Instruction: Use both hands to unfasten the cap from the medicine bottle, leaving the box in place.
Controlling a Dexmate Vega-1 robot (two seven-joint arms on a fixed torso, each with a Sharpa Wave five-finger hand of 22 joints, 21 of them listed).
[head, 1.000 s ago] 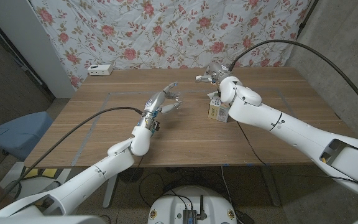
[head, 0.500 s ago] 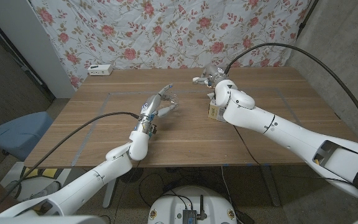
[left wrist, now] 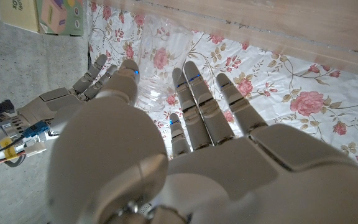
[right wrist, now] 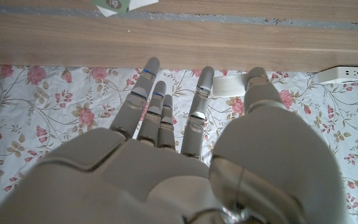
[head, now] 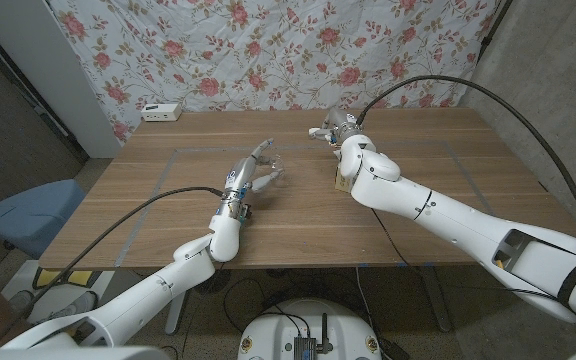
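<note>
Both arms have drawn back a little over the wooden table [head: 168, 190]; left hand [head: 258, 170] around the clear bottle, right hand [head: 336, 127] pinching the small white cap, floral curtain [head: 268, 50] behind.

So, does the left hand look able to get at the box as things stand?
Probably only from the side. The table between the left hand and the box looks bare, but the right arm hangs over the box and hides most of it from above.
</note>
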